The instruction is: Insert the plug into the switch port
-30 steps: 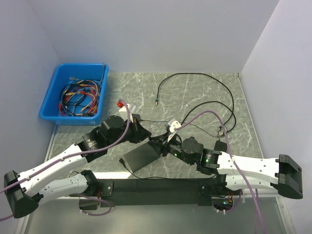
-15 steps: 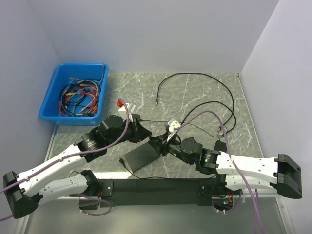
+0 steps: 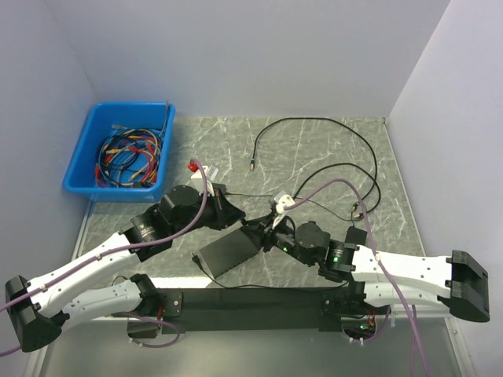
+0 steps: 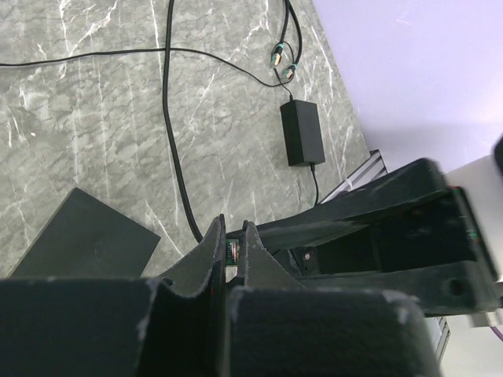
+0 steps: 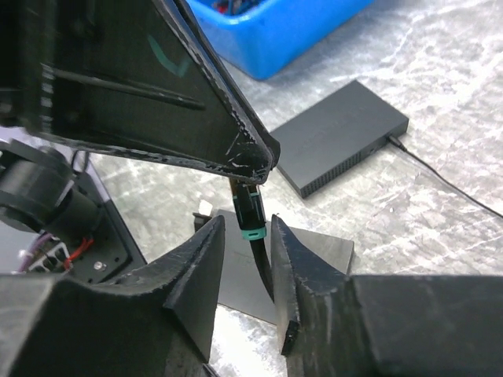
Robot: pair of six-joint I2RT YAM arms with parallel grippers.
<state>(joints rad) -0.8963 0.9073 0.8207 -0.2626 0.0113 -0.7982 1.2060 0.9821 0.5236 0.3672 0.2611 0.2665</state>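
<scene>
Blue bin [image 3: 81, 157] — tangled cables [image 3: 130, 155] inside; left claw [image 4: 233, 229] pinches plug [image 5: 249, 214].

We stretch our white-and-black left arm [image 3: 94, 263] inward and forward, its black two-finger left gripper [image 3: 233, 213] pinched closed, and our white-and-black right arm [image 3: 401, 271] leftward to meet it, the black two-finger right gripper [image 5: 247, 229] standing partly open just beside it.

Seen from above, my left gripper [image 4: 233, 237] and right gripper [image 5: 247, 229] crowd the switch's [image 3: 224, 253] right end, hiding its ports. The plug's [image 5: 250, 216] tip is buried under my left fingertips. I cannot tell whether my right fingers [image 5: 200, 271] touch it.
</scene>
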